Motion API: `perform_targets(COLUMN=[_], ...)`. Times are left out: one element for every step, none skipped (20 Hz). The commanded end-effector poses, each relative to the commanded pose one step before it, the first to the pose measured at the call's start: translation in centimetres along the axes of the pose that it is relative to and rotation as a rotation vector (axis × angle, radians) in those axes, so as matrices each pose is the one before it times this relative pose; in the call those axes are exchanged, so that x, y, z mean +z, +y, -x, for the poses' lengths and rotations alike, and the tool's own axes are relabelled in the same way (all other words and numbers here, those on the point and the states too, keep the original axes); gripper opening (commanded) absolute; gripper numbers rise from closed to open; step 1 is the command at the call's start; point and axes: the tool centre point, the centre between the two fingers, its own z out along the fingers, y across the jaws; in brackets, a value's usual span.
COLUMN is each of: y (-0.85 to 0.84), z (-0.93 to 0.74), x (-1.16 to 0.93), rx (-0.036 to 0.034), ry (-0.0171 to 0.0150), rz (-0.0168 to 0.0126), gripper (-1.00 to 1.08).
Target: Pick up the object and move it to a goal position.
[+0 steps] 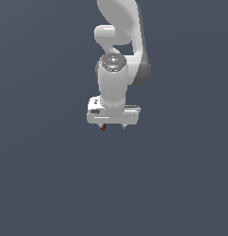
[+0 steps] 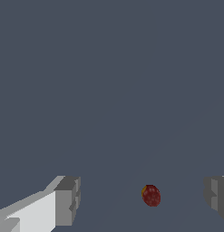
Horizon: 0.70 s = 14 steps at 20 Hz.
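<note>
Between the two grey-tipped white fingers [image 2: 140, 204] of the white arm sits the tiny round dark-red ball with yellow patches [image 2: 151, 195], touching neither pad; the fingers are spread wide apart, released, with bare gap on both sides of it. Around them the flat dark grey-blue worktop [image 2: 109, 90] runs unbroken to every border of both views, so no worktop edge or corner shows to place things by. From the exterior view, the arm hangs straight down over the middle of the surface, its hand hiding only a small part of the ball [image 1: 103, 127], which peeks out beneath the fingertip on the exterior view's left. Only the wrist view shows the gap clearly.
</note>
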Motion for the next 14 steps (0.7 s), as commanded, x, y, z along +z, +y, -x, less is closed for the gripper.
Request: perform_targets(y=[0.001, 0.056, 0.178, 0.29, 0.402, 0.515, 0.523, 0.407, 0.289, 0.164, 0.051, -0.066, -0.072, -0.006], z=[0.0, -0.001, -0.003, -0.005, -0.008, -0.011, -0.014, -0.015, -0.015, -0.014, -0.009, 0.001, 0.019, 0.044], x=[0.0, -0.018, -0.053, -0.088, -0.122, -0.158, -0.164, -0.133, -0.1, -0.065, -0.027, 0.018, 0.052, 0.078], rx=[0.0, 0.00085, 0.00271, 0.00441, 0.00616, 0.00803, 0.00836, 0.00673, 0.00503, 0.00314, 0.00129, -0.00106, -0.00216, -0.00277], ry=[0.0, 0.00008, 0.00022, 0.00036, 0.00049, 0.00062, 0.00063, 0.00049, 0.00036, 0.00022, 0.00009, -0.00008, -0.00015, -0.00019], rz=[0.0, 0.00048, 0.00147, 0.00238, 0.0033, 0.00426, 0.00435, 0.00341, 0.00245, 0.00143, 0.00047, -0.00054, -0.00073, -0.0004], gripper=[1.0, 1.0, 1.0, 1.0, 1.0, 1.0, 1.0, 1.0, 1.0, 1.0, 1.0, 1.0, 1.0, 1.0])
